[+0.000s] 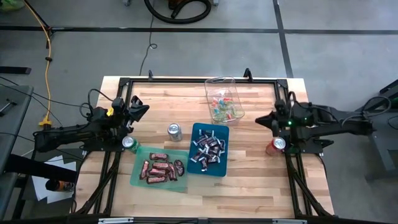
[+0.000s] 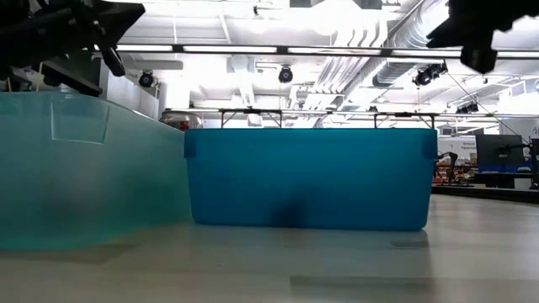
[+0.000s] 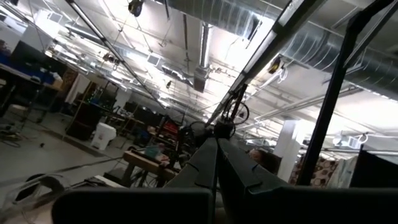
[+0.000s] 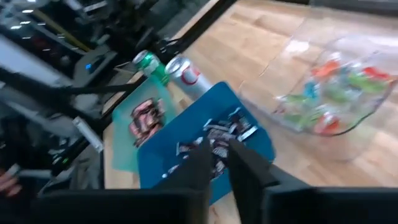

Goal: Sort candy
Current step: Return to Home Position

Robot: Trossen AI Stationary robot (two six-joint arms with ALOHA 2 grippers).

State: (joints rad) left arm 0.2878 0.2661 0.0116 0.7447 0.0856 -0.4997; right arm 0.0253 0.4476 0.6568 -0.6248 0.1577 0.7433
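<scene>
Left gripper (image 1: 140, 109) is hanging pressed together, right gripper (image 1: 264, 119) slightly apart, both empty; small dark-and-silver wrapped candies (image 1: 208, 149) are probably handling light, crinkly, slippery, so pinch mid-body.

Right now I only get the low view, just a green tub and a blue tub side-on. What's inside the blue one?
Observer: The blue bin holds a pile of dark and silver wrapped candies.
Visitor: And the green one?
Observer: The green tray holds red-brown bars.
Visitor: Where do the arms sit?
Observer: At opposite sides of the table: left arm beside a green can, right arm beside a red can.
</scene>
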